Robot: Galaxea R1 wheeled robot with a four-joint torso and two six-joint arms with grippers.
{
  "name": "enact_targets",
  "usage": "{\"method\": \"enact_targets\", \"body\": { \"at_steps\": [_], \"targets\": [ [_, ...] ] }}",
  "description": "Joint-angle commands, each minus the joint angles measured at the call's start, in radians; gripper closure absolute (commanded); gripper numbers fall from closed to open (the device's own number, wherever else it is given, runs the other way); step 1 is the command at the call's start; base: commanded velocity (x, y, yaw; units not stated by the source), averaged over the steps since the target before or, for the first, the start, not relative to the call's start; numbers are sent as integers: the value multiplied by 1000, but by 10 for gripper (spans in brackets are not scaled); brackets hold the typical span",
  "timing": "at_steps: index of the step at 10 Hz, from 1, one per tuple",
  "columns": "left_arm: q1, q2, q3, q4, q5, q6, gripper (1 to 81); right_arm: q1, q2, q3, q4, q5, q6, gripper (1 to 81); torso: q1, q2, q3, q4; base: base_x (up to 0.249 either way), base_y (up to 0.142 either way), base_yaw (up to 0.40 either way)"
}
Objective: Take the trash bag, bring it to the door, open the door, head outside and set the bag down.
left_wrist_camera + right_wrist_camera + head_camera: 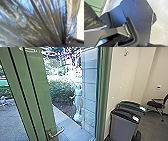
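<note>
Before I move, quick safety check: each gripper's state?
Left gripper: can't tell; gathered trash bag close to its camera.
Right gripper: can't tell, open or shut.

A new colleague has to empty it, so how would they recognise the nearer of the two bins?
Start at the green door in the head view and look right, to the pale wall. Beside that wall, nearer than the office chair, stands the grey bin. Its black lid sets it apart from the green-lidded bin behind it.

Parts of trash bag (37, 25) and green door (40, 84) beyond picture edges
</note>
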Motion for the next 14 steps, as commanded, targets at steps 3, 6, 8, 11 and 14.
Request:
{"method": "enact_targets", "body": {
  "at_steps": [3,6,8,11,14],
  "targets": [
    [-42,10,-1,7,-55,12,811,32,6,7,-8,-47,-7,10,0,0,0,0,0,0,0],
    [-42,10,-1,9,-47,19,811,34,9,7,-10,-47,-7,10,0,0,0,0,0,0,0],
    [-42,11,1,9,-46,22,811,34,9,7,-10,-47,-7,10,0,0,0,0,0,0,0],
    [-42,10,-1,10,-43,31,811,35,9,7,-10,-47,-7,10,0,0,0,0,0,0,0],
    [-42,10,-1,10,-41,41,811,33,8,7,-10,-47,-7,10,0,0,0,0,0,0,0]
  ]
}}
